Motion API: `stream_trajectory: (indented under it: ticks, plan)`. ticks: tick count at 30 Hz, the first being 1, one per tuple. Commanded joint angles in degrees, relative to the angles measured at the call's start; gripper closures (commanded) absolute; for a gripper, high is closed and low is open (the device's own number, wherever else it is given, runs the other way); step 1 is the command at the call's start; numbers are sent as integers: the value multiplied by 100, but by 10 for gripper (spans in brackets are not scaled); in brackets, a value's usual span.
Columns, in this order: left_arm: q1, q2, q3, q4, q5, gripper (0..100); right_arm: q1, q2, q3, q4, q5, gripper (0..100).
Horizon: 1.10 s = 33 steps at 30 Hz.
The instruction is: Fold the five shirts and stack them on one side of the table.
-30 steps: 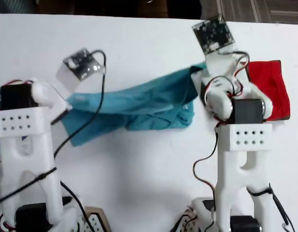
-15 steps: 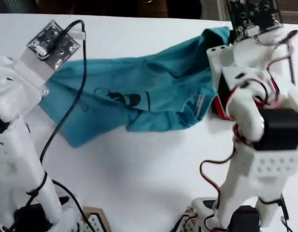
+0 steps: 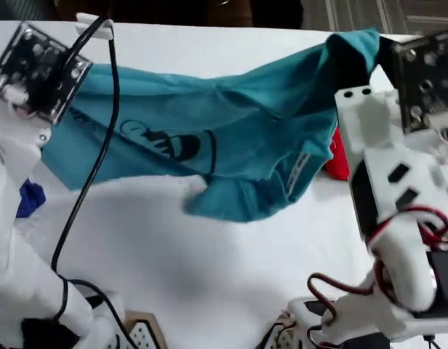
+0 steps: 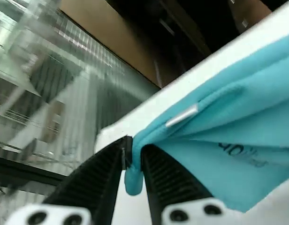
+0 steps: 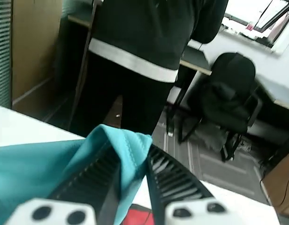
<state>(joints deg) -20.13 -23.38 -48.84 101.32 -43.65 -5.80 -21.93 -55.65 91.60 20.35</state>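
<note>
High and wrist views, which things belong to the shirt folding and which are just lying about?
Job: teal shirt, pinched by left gripper and right gripper; red shirt; blue cloth, likely a shirt.
Lying about: black chair; small wooden piece.

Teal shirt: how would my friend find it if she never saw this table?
Look at the white table. Above it, the teal shirt hangs spread between the left end effector and the right end effector, each pinching its edge. It alone is teal with a dark drawing, unlike the bit of red cloth peeking out beside it.
</note>
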Motion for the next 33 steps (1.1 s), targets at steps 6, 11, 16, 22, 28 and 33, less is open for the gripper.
stream_trajectory:
  ticks: [6,11,16,22,28,33]
  plan:
    - [-44,-53,-673,97,79,975,-13,-22,-1020,400,0,979]
    - [-44,-44,-637,97,79,975,-13,40,-1020,84,554,979]
    - [-18,-44,-119,88,70,975,-4,145,-677,-303,1222,979]
    - [-18,-44,338,79,62,975,453,295,-642,-848,1662,979]
    - [-9,-325,356,88,202,975,479,-92,-651,-444,1310,979]
    - [-9,-1116,901,88,246,975,479,-418,-615,-92,1134,979]
